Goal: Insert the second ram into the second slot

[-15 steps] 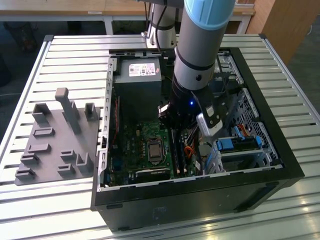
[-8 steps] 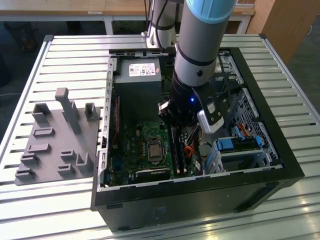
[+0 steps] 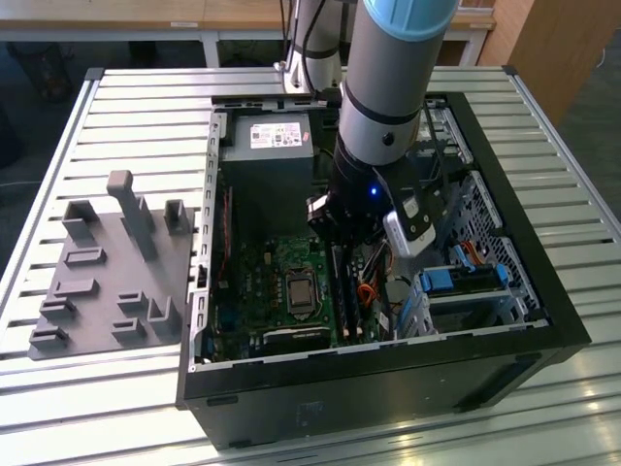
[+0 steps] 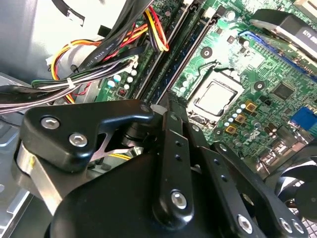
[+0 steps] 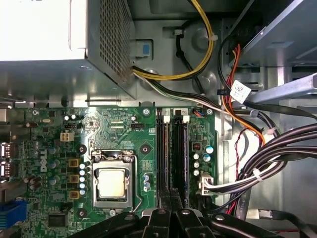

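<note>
The second ram (image 5: 179,158) sits edge-up in the memory slots (image 5: 163,158) right under the gripper (image 5: 171,210), beside the CPU socket (image 5: 111,181). In the second wrist view the stick (image 4: 176,59) runs straight away from the fingertips (image 4: 166,106), which look pressed close together over its near end; can't tell if they actually pinch it. In the exterior view the arm (image 3: 388,97) reaches steeply down into the open PC case (image 3: 543,282), gripper (image 3: 340,238) low over the motherboard (image 3: 257,286). Bundled cables (image 5: 277,148) hang just beside it, the power supply (image 3: 267,146) further off.
</note>
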Action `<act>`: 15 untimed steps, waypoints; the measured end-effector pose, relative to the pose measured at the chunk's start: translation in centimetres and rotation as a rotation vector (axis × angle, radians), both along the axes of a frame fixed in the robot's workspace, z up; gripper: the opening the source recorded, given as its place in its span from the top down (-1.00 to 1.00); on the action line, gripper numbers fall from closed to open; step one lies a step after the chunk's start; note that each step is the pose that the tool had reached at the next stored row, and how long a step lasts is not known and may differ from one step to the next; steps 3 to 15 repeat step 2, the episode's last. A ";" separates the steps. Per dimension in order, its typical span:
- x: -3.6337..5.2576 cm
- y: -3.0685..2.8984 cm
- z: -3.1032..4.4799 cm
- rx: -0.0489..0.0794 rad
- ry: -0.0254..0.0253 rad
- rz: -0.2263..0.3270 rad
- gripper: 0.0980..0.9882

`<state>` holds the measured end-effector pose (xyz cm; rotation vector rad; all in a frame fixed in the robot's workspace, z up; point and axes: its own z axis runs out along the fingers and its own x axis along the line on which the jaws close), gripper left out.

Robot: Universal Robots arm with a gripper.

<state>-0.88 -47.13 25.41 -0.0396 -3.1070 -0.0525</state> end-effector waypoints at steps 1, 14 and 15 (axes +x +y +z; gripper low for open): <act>0.00 0.00 0.00 0.000 0.0000 0.000 0.99; 0.00 0.00 0.00 0.000 0.0000 0.000 0.99; 0.00 0.00 0.00 0.000 0.0000 0.000 0.99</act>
